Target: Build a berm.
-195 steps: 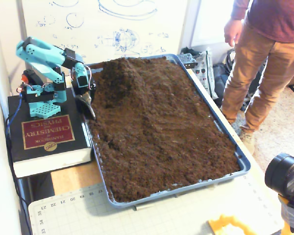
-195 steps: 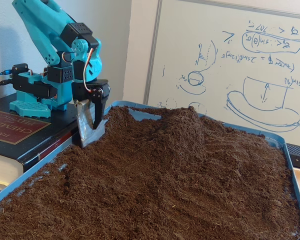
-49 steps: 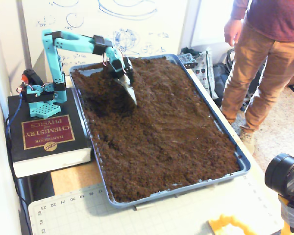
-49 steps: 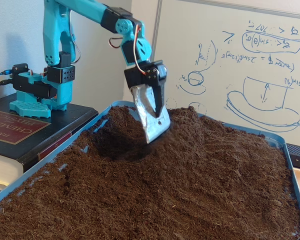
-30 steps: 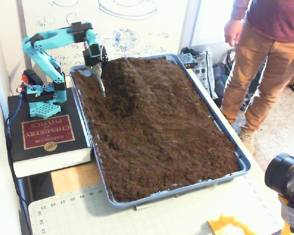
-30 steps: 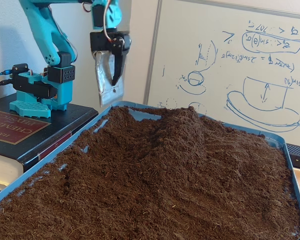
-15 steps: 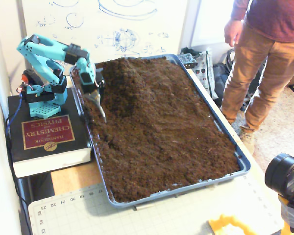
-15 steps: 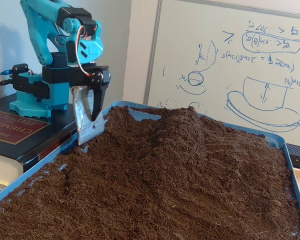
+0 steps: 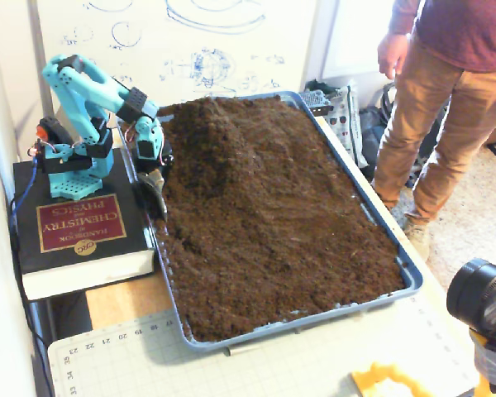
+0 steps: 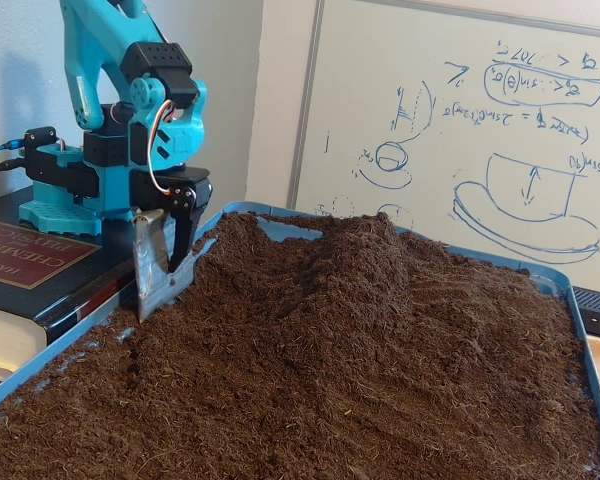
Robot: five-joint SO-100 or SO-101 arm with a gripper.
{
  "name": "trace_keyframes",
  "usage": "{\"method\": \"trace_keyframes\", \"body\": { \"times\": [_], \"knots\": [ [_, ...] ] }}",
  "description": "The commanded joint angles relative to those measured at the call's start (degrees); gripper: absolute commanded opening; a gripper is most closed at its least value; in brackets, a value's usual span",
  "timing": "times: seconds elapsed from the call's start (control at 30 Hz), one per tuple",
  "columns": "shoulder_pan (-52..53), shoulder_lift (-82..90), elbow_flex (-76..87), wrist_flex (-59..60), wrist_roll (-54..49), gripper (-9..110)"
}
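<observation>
High fixed view: a shallow blue rectangular plastic tray point(image 9: 413, 277) lies on the worktop point(image 9: 124, 302), filled with loose dark brown soil. The berm point(image 9: 205, 136), a rounded mound of the same crumbly soil, stands in the tray's far left corner, higher than the flatter bed nearer the camera. The turquoise robot arm point(image 9: 87, 95) is mounted on a thick black hardcover book with a maroon label point(image 9: 70, 227) left of the tray. It folds down so that the gripper point(image 9: 155, 188), fitted with a grey metal scoop blade, sits at the tray's left rim, beside the foot of the berm. From this angle I cannot tell how the jaws stand. A person in tan trousers point(image 9: 434, 107) stands to the right of the tray.

Low fixed view: the gripper point(image 10: 163, 278) points downward at the tray's left edge, with the blade tip touching the soil. A black finger lies narrowly apart from the blade; whether it pinches anything cannot be told. The berm point(image 10: 365, 265) rises mid-frame, peaked before a whiteboard with blue sketches point(image 10: 480, 110).
</observation>
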Motion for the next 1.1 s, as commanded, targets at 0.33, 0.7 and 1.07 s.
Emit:
{"method": "trace_keyframes", "body": {
  "times": [0.33,0.7,1.07],
  "knots": [
    [-0.09,-14.59,-3.16,-18.90,-0.44,1],
    [-1.67,-26.37,-19.16,-22.32,-0.09,0],
    [-6.33,-26.37,-29.88,-21.80,0.88,0]
  ]
}}
